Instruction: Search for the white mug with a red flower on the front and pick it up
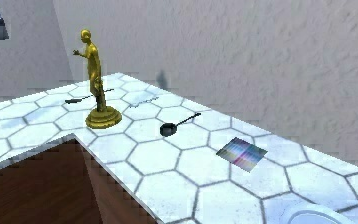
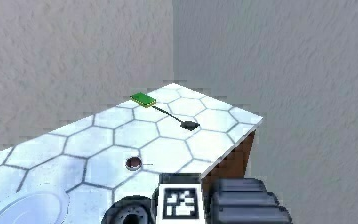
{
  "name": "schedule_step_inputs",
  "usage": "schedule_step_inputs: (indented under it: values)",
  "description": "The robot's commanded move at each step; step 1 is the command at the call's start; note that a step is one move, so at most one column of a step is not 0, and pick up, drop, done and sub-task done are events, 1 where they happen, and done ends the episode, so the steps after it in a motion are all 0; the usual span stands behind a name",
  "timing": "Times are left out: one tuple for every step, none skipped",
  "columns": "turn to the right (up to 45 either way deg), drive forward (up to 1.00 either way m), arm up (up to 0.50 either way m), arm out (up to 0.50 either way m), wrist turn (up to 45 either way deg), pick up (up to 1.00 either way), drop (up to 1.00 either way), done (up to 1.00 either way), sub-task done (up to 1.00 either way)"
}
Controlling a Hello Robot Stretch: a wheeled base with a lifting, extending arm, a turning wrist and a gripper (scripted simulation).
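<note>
counter (image 1: 157, 160): white hex tiles, wood front below, grey walls behind; in arm side view it (image 2: 87, 150) ends at a wood side panel nr the wall corner
gold statue (image 1: 99, 80): upright on round base, on counter, toward its back corner
dark utensil (image 1: 80, 100): flat on counter, back part, just beside statue base
black ladle (image 1: 177, 125): flat on counter mid-top, handle angled toward back wall
multicolour card (image 1: 241, 154): flat on counter, right of the ladle in forward view
white round dish (image 1: 322, 215): on counter, cut by forward view's bottom right
green flat thing (image 2: 142, 99): on counter's far side, by wall
black spoon-shaped thing (image 2: 189, 124): on counter nr its end, thin handle toward green thing
small round blob (image 2: 134, 162): on counter mid-top, dark red centre, pale rim; too small to tell if it's the mug
gripper (image 2: 130, 212): dark rounded body at arm side view's bottom edge, counter behind it, left of white marker square (image 2: 180, 200); far end cut off, so can't tell its state or whether it holds anything
</note>
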Motion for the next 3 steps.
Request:
schedule_step_inputs:
  values:
    - [0.0, 0.0, 0.0, 0.16, 0.0, 0.0, 0.0, 0.0, 0.0]
    - [0.0, 0.0, 0.0, 0.0, 45.0, 0.0, 0.0, 0.0, 0.0]
    - [0.0, 0.0, 0.0, 0.0, 45.0, 0.0, 0.0, 0.0, 0.0]
